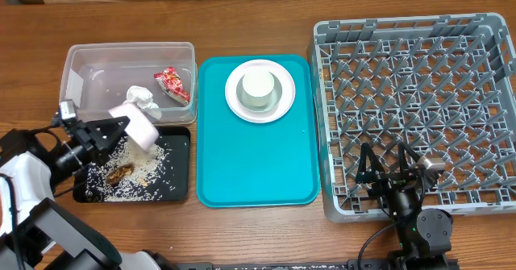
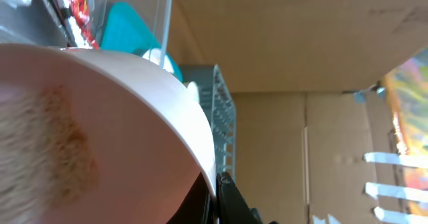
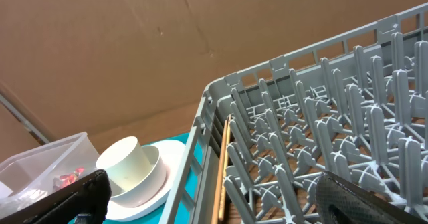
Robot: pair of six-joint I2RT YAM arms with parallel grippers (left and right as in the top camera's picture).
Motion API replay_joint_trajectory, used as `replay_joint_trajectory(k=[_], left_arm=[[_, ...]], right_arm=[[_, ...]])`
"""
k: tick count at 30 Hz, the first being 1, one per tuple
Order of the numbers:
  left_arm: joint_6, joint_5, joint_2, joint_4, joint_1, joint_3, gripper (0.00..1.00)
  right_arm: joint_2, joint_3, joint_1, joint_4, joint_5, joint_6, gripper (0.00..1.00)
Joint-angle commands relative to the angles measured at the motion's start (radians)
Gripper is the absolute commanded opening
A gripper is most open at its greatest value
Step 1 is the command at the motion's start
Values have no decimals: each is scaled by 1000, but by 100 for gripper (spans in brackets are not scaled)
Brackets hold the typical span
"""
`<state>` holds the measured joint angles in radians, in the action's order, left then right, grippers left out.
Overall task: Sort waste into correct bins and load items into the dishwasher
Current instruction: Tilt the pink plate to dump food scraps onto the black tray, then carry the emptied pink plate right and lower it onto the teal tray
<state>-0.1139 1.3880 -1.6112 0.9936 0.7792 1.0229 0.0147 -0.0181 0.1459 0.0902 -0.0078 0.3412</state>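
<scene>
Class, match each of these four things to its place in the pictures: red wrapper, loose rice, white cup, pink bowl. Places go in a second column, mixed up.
Things:
1. red wrapper
2. loose rice
3. white cup
4. pink bowl

Places:
A. on the black tray
B. gripped by the left claw
C. in the clear tub
D. on the plate on the teal tray

Pairs: 1-C, 2-A, 3-D, 4-B

A wooden table (image 1: 242,12) backed by brown cardboard (image 3: 134,50).
</scene>
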Motion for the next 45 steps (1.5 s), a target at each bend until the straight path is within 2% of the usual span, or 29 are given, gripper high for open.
replay_joint_trajectory(k=[1, 5, 9, 12, 14, 18, 20, 24, 27, 36, 40, 42, 45], left_arm=[[21, 81, 13, -3, 30, -6, 4], [24, 145, 13, 17, 32, -6, 4], [64, 111, 13, -37, 38, -6, 4], [47, 193, 13, 4, 39, -7, 4], [50, 194, 13, 6, 39, -7, 4], [34, 194, 13, 117, 39, -7, 4], [6, 178, 13, 80, 39, -7, 4], [46, 193, 13, 91, 39, -6, 4], [54, 171, 13, 28, 39, -7, 4], [128, 120, 13, 65, 22, -6, 4], [163, 121, 17, 76, -31, 31, 4], [163, 114, 23, 106, -102, 94, 4], [205, 13, 31, 126, -221, 188, 4]], right_arm=[[-8, 10, 6, -6, 7, 8, 100], [-8, 10, 6, -6, 7, 8, 100], [-8, 10, 6, -6, 7, 8, 100], [-8, 10, 6, -6, 7, 8, 100], [-8, 10, 6, -6, 7, 8, 100], [-8, 10, 6, -6, 7, 8, 100], [-8, 10, 6, -6, 7, 8, 100], [-8, 10, 6, -6, 7, 8, 100], [-8, 10, 6, -6, 7, 8, 100], [-8, 10, 6, -6, 7, 8, 100], [-8, 10, 6, -6, 7, 8, 100], [-8, 10, 6, -6, 7, 8, 100], [-8, 10, 6, -6, 7, 8, 100]])
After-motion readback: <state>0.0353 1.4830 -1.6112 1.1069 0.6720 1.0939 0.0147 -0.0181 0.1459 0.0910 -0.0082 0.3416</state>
